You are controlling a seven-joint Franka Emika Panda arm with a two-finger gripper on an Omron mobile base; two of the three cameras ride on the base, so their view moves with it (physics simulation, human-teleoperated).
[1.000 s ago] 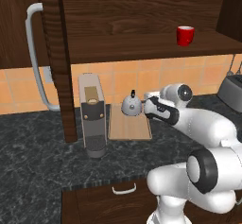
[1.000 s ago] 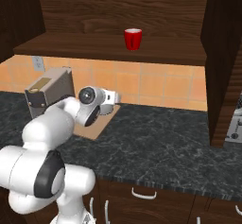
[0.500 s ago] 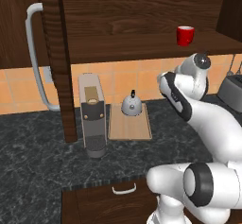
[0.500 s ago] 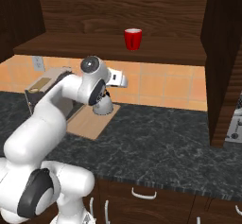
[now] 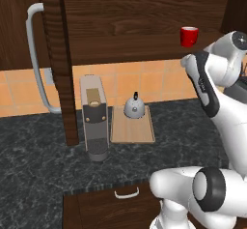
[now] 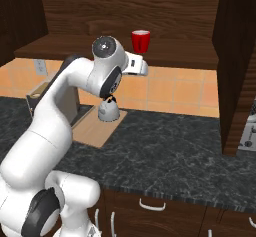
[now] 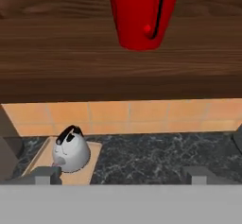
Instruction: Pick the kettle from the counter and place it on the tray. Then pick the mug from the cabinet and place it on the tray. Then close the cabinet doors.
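Kettle: the small silver-grey kettle (image 5: pixel 134 107) sits upright on the far half of the tray, its black arched handle on top.
Tray: the light-wood tray (image 5: pixel 132 129) lies flat on the counter, just right of the coffee machine; its near half is bare.
Counter: the dark marbled counter (image 5: pixel 43 160) runs left to right below an orange tiled wall, with wooden drawers under its front edge.
Mug: the red mug (image 5: pixel 189 35) stands upright on the cabinet shelf, above and to the right of the tray, apart from the robot's hand.
Cabinet: the dark wood cabinet (image 5: pixel 135 25) is open; one cabinet door (image 5: pixel 58 59) stands swung out at the left, with a long grey bar handle (image 5: pixel 36 54).
Gripper: the gripper (image 7: pixel 122 175) is released, its two fingertips wide apart with nothing between them; in the hand view the mug is above them and the kettle at lower left.
Coffee machine: the tall grey-beige coffee machine (image 5: pixel 94 117) stands on the counter between the open door and the tray.
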